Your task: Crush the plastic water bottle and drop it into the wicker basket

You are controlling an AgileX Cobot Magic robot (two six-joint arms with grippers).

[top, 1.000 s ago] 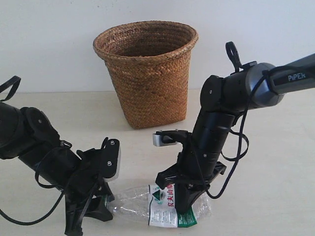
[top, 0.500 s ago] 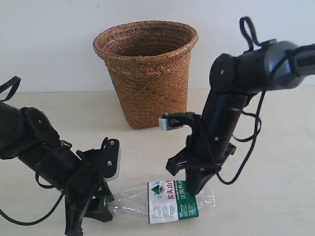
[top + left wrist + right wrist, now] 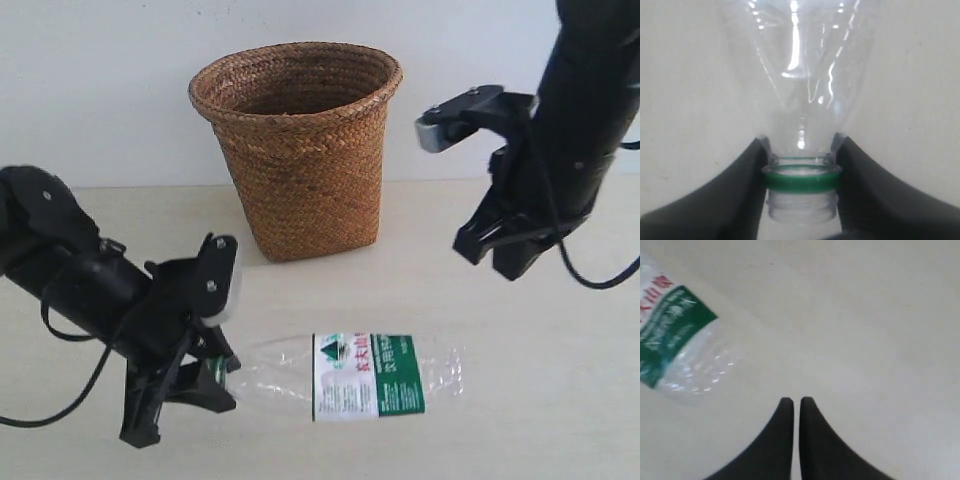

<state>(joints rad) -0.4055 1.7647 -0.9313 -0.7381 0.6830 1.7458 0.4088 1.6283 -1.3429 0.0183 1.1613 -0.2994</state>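
Note:
The plastic water bottle [image 3: 365, 375] lies on its side low over the table, clear with a white-and-green label, in front of the wicker basket [image 3: 300, 180]. My left gripper [image 3: 212, 368] is shut on its neck. In the left wrist view the two black fingers clamp the neck of the bottle [image 3: 800, 75] just above a green ring, and the threaded mouth shows no cap. My right gripper [image 3: 490, 258] hangs in the air above and right of the bottle's base, shut with nothing in it. The right wrist view shows the right gripper [image 3: 796, 401] closed and the bottle's base end [image 3: 675, 340] off to one side.
The tall basket stands at the back centre against a white wall [image 3: 100, 90]. Pale tabletop [image 3: 560, 400] stretches right of the bottle and under the right arm. A loose black cable [image 3: 60, 400] trails from the left arm near the front edge.
The right gripper has come away from the bottle's labelled body and risen up and to the right. The left gripper has risen a little with the neck, and the bottle now lies straighter.

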